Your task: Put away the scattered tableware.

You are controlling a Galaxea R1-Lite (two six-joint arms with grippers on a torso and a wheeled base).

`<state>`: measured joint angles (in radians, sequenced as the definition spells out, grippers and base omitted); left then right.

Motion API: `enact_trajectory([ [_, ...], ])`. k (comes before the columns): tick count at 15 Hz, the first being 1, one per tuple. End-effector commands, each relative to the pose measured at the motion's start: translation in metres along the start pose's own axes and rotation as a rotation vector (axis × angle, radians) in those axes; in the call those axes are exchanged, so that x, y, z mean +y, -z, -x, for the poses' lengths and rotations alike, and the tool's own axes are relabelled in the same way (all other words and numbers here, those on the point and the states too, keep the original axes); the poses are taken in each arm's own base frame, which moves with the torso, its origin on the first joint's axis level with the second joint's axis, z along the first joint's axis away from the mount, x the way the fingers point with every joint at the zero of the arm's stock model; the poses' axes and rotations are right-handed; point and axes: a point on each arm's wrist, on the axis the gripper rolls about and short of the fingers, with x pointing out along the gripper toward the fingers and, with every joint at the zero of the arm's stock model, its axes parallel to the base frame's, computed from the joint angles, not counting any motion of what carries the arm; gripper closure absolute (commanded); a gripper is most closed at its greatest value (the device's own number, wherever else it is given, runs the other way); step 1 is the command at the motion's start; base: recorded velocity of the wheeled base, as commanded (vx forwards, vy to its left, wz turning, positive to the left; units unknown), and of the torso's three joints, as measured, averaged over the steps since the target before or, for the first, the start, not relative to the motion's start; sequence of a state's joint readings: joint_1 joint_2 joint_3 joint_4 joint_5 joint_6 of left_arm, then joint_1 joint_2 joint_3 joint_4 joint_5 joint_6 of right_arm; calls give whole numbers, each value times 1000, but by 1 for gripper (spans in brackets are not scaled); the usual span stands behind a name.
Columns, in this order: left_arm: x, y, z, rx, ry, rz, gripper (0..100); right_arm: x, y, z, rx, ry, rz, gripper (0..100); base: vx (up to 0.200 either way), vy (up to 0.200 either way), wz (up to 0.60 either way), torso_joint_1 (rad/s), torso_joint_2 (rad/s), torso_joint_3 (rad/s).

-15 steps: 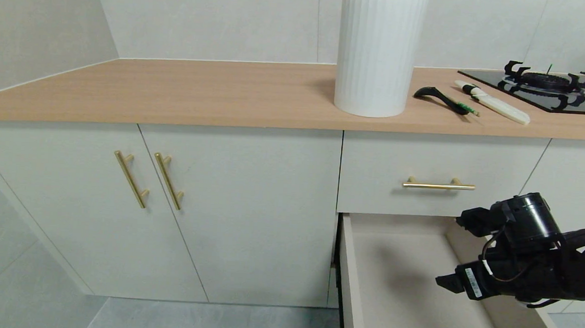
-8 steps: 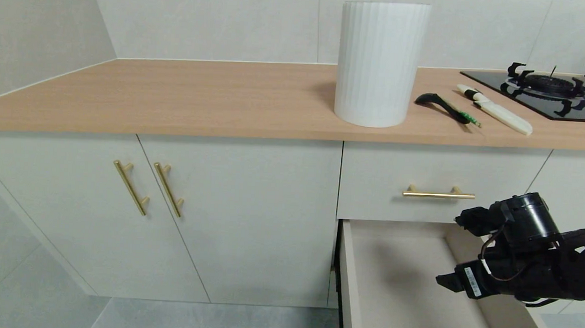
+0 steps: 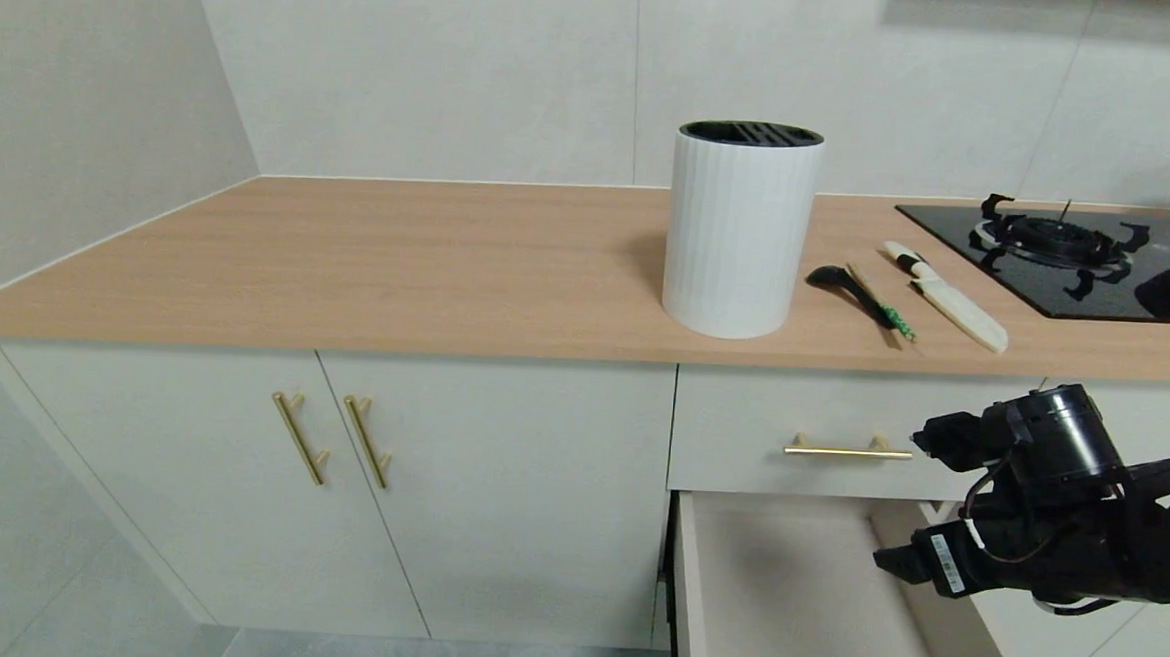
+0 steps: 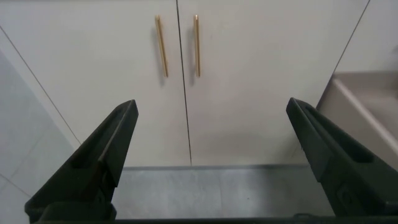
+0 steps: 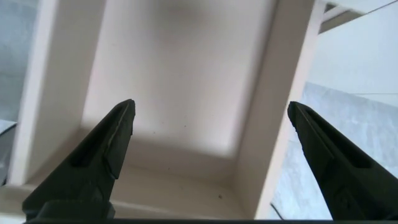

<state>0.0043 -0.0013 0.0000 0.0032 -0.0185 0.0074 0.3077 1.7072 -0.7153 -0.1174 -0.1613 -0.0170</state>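
- R gripper is hovering over the open drawer with jaws spread wide, gripping nothing. The drawer is prob. standing open to take the tableware.
- L gripper is pointing low at the cupboard doors, jaws also gaping wide and carrying nothing.
- Tableware is lying on the counter, just right of the white holder, between it and the stove — nothing is sitting in the drawer yet.
- Counting: 1 black ladle, 1 green-tipped stick lying against it (poss. a pair, can't tell), 1 white knife, 1 holder.
- Drawers: 2 — the upper drawer is staying shut, the lower one is hanging open.
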Motion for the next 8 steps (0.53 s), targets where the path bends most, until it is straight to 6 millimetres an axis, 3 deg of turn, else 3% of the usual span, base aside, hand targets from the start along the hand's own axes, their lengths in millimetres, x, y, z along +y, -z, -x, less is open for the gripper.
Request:
enact_trajectory([
  [1, 0, 0, 0, 1, 0, 0, 0, 0, 0, 0, 1, -1, 1, 0, 0, 0, 0, 188, -466, -286],
  [8, 0, 0, 0, 1, 0, 0, 0, 0, -4, 2, -56, -1, -8, 0, 0, 0, 0, 186, -437, -258],
])
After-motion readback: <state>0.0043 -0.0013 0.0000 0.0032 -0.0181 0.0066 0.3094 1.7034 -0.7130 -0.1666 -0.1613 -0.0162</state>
